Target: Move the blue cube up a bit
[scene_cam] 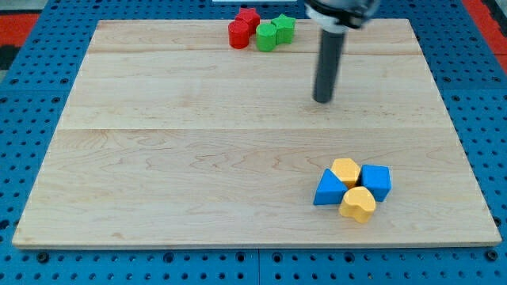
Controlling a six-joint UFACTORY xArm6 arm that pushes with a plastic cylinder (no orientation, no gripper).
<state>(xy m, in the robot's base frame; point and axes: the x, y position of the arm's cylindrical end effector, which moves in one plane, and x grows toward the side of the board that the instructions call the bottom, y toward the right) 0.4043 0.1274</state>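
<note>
The blue cube (376, 181) sits near the view's bottom right, at the right end of a tight cluster. Touching it are a yellow hexagonal block (345, 171) on its upper left and a yellow heart-shaped block (358, 204) on its lower left. A blue triangular block (329, 190) lies at the cluster's left. My tip (322, 100) rests on the board well above the cluster, towards the view's top, and a little left of the blue cube. It touches no block.
At the view's top edge sit a red cylinder (238, 34), a red star-like block (249, 17), a green block (266, 35) and a green star-like block (283, 27). The wooden board (158, 158) lies on a blue pegboard (24, 119).
</note>
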